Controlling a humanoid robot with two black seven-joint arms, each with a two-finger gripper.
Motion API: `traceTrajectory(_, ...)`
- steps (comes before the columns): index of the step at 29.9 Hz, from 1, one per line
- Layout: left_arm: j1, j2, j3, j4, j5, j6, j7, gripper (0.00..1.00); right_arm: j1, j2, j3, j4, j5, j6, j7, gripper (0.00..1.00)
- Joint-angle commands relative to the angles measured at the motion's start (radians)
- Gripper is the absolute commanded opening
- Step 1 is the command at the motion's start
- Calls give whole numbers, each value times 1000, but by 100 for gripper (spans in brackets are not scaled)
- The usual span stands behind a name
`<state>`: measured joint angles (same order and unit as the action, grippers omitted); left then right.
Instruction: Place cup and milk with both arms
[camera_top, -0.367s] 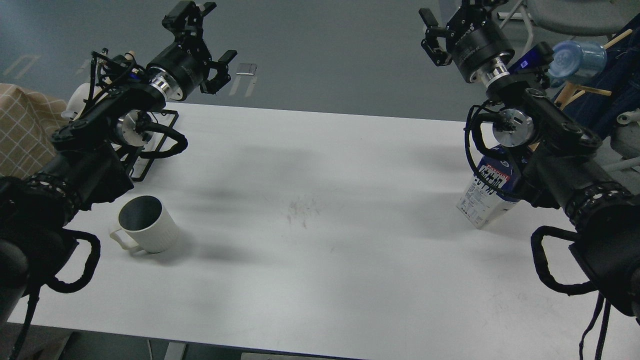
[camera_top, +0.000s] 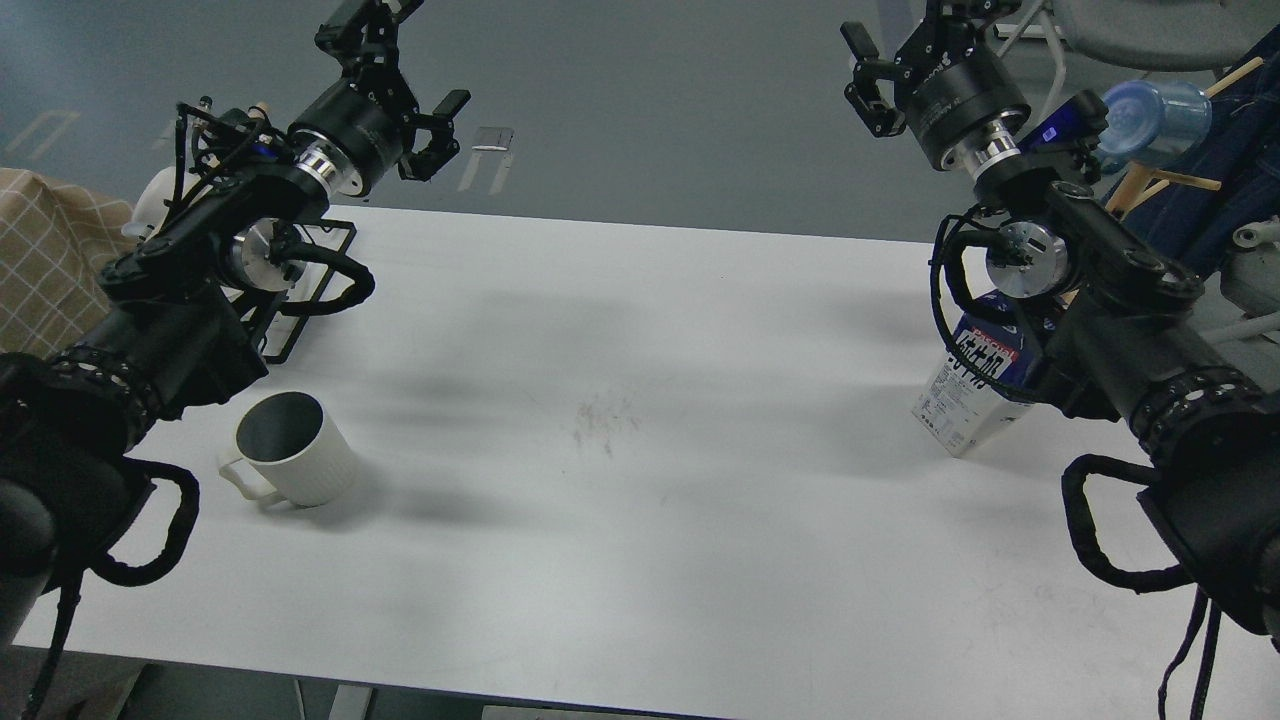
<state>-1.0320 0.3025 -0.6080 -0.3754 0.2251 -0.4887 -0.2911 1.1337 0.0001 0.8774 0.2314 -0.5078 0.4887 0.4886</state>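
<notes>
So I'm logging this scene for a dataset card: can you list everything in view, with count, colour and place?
cup: one, white ribbed, dark grey inside, upright on the table's near left, handle to the left.
milk: one carton, dark blue and white, on the table's right edge, partly hidden behind the right arm.
table: one, white, filling the middle of the view.
wire rack: one, black, on the table's far left, partly hidden by the left arm.
blue cup: one, translucent blue, off the table at far right.
checked cloth: one, tan, off the table at left.
left gripper: one, black, open, raised beyond the table's far left.
right gripper: one, black, open, raised at far right.
</notes>
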Motion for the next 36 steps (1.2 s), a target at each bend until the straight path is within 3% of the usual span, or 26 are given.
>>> traceTrajectory(1,4,26,1,-40,-1,0,0,100,0,0,0,0,0,0,0,100)
traceTrajectory(17,9,43,5,-36,0,0,7,100,6,0,-6,0,-1,0,0,100)
traceTrajectory(27,13,9,-56,0,-23,0,-25,100,8,0,-5,0,-1,0,0,100)
traceTrajectory(36,13,10,-55,-11,-21,0,-26,100,8,0,-3,0,-1,0,0,100)
